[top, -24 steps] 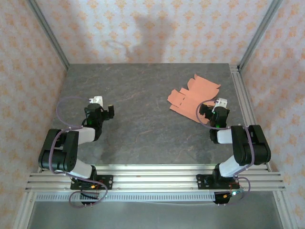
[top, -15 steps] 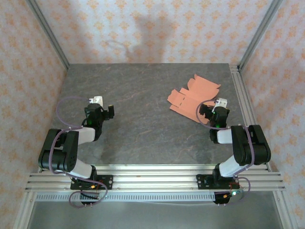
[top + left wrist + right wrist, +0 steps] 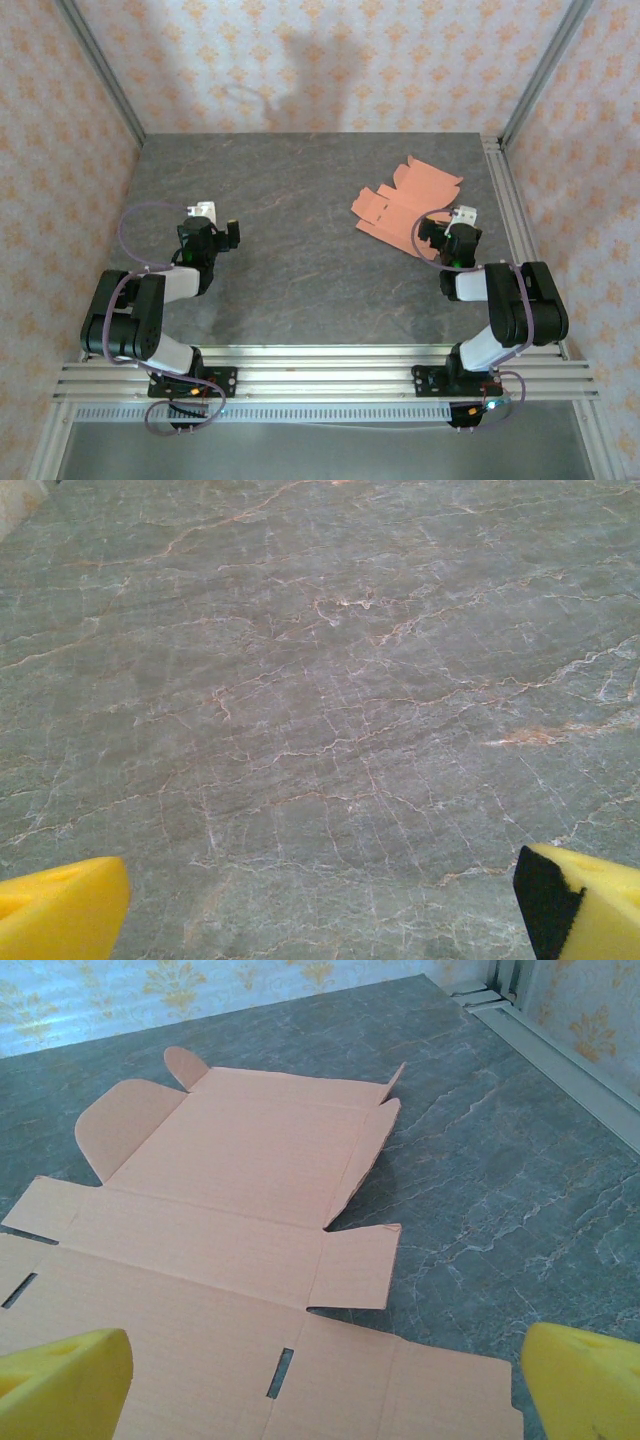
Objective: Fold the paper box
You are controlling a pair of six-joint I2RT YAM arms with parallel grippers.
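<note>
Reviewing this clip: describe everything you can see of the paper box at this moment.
The paper box is a salmon-orange cutout of thin card, unfolded and lying flat on the grey veined table, in its far right part. It shows crease lines, side flaps, two rounded tabs at its far end and two narrow slots nearer. One flap on its right side tilts up slightly. The open right gripper stands over its near edge; it does not touch it.

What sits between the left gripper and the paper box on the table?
Nothing. In the top external view, the stretch of table from the left gripper to the flat paper box is bare.
</note>
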